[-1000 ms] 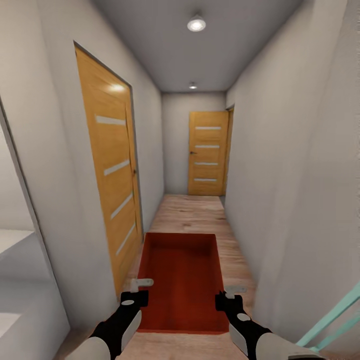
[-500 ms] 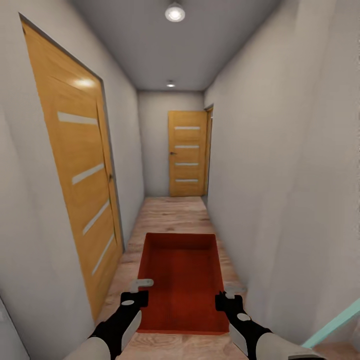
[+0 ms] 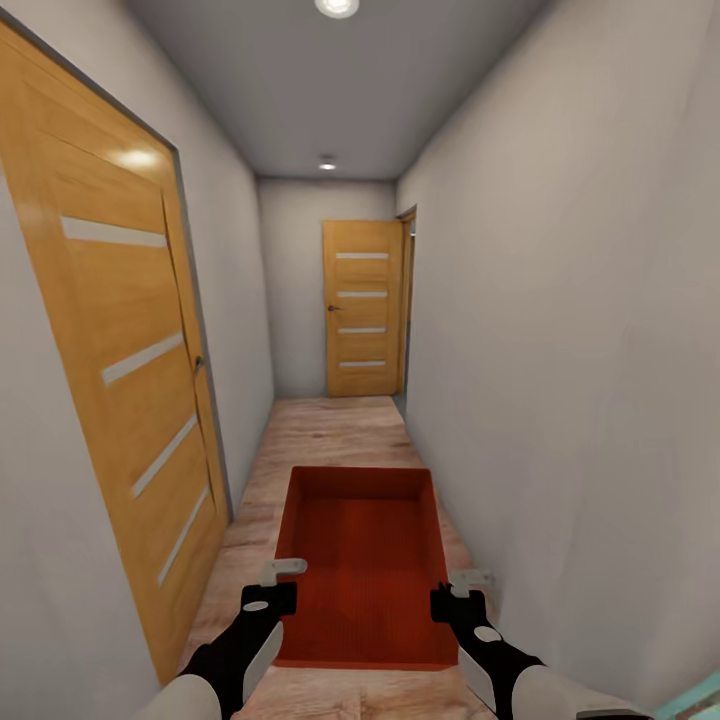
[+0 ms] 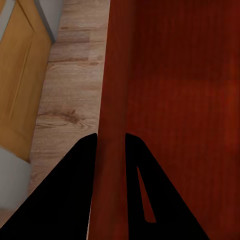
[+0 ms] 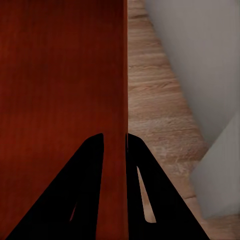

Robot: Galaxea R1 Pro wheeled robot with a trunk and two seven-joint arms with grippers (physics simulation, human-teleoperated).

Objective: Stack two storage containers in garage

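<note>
I am in a narrow corridor with pale grey walls and a grey ceiling carrying a round light. The floor here is light wood plank, not concrete.

An orange wooden door with glass slits stands on my left-hand wall, close by. A second door of the same pattern stands open at the far end of the corridor.

One storage container, orange-red, ribbed and topless, is held out ahead of me between both arms, level, above the wood floor. Whether a second container is nested in it cannot be determined.

My left gripper is closed on the container's left side wall, one finger inside and one outside. My right gripper is closed on the right side wall in the same manner. Both fingers of each gripper touch the wall they straddle.
</note>
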